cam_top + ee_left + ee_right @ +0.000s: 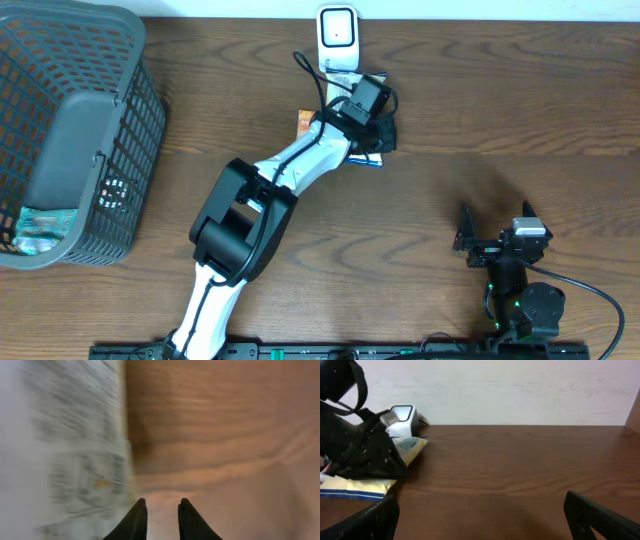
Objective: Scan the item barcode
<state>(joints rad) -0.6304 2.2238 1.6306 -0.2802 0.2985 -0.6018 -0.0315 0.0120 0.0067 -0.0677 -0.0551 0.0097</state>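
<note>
The white barcode scanner (337, 38) stands at the table's far edge, and the right wrist view shows it too (400, 415). The item, a yellow-and-white printed packet with a blue stripe (368, 160), sits just in front of the scanner under my left gripper (380, 132). Up close the packet (75, 450) is a blur along the left finger and throws a shadow on the wood. My left gripper (161, 502) is nearly shut and empty, with a thin slit at the tips. My right gripper (497, 225) rests open and empty near the front right, its jaws (479, 502) wide.
A dark mesh basket (140, 110) stands at the left edge, holding a green packet (40, 225). Bare brown wood lies between the two arms. A pale wall rises behind the table's far edge.
</note>
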